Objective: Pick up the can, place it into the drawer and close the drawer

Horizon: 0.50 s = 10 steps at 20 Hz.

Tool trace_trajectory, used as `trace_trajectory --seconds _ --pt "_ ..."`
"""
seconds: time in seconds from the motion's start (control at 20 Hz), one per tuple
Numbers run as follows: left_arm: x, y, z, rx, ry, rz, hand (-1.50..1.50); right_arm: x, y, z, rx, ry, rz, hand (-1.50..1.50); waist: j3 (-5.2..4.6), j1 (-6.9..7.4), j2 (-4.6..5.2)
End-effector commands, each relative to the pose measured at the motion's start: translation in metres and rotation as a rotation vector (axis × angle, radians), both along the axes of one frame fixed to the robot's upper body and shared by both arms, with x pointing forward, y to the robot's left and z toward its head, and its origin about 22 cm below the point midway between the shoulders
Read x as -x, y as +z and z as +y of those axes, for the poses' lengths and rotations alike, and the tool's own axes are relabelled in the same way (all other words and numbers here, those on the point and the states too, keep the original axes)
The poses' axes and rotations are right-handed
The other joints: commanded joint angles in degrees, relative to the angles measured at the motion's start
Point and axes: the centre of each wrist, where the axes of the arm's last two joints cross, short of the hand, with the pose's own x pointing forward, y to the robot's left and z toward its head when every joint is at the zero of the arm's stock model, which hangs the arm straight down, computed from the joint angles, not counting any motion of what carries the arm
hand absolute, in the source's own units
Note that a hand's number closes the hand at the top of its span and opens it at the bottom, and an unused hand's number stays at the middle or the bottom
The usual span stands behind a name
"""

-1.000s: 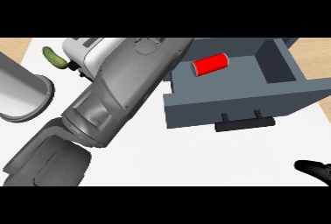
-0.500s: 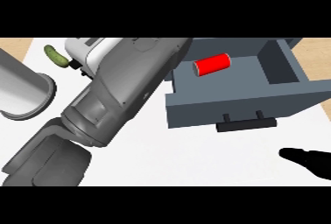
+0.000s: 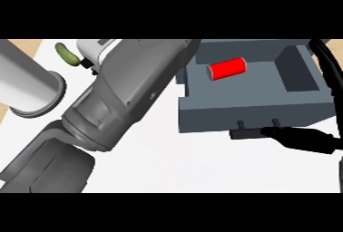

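Note:
A red can point(image 3: 227, 69) lies on its side inside the open grey drawer point(image 3: 254, 113), towards the back left of its well. My right hand point(image 3: 303, 140) comes in from the right edge, black and stretched out. Its thumb hovers over the dark handle point(image 3: 247, 134) on the drawer's front, and it holds nothing. My left forearm point(image 3: 120, 99) crosses the view from the lower left up to the top middle, and its hand is cut off by the top edge.
A grey cylinder point(image 3: 28, 86) lies at the far left. A green oblong object point(image 3: 66, 54) and a white object point(image 3: 92, 48) sit behind the left forearm. The black fingers of my right hand reach along the drawer's right side.
My right hand has moved up and to the left from the lower right corner to the drawer's handle. The can, the drawer and the left arm have stayed in place.

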Motion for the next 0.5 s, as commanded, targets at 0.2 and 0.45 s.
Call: trace_trajectory --seconds 0.2,0.45 --pt "-0.004 -0.022 0.009 -0.036 0.004 -0.011 -1.50 -0.055 -0.042 0.023 0.234 -0.025 0.038 -1.50 -0.02 1.98 -0.46" --pt "-0.007 -0.004 0.014 -0.018 -0.020 0.007 -1.50 -0.084 -0.064 0.048 0.356 -0.063 0.043 -1.50 -0.07 3.38 -0.80"
